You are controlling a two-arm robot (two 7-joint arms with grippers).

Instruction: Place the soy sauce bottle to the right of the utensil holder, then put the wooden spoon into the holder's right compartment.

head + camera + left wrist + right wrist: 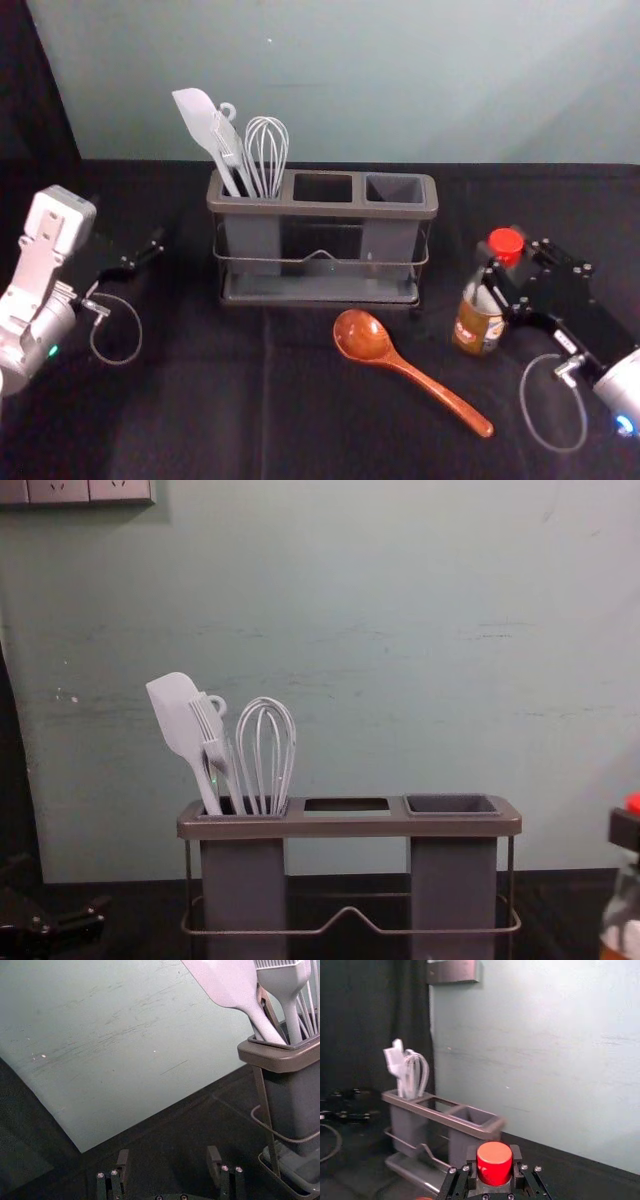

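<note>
The soy sauce bottle (478, 322), red-capped, is upright to the right of the utensil holder (322, 210). My right gripper (508, 284) is shut on its upper part. In the right wrist view the fingers of my right gripper (493, 1167) press the red cap (494, 1160) from both sides. The wooden spoon (405, 368) lies in front of the holder, bowl toward it, handle slanting to the front right. The holder's right compartment (451, 804) has nothing in it. My left gripper (150, 255) is idle left of the holder; its fingers stand apart in the left wrist view (168, 1164).
A white spatula (178, 715), a brush (214, 742) and a whisk (266, 750) stand in the holder's left compartment. The pale wall (350, 80) rises behind the black-covered table (200, 400). A wire rail runs along the holder's front.
</note>
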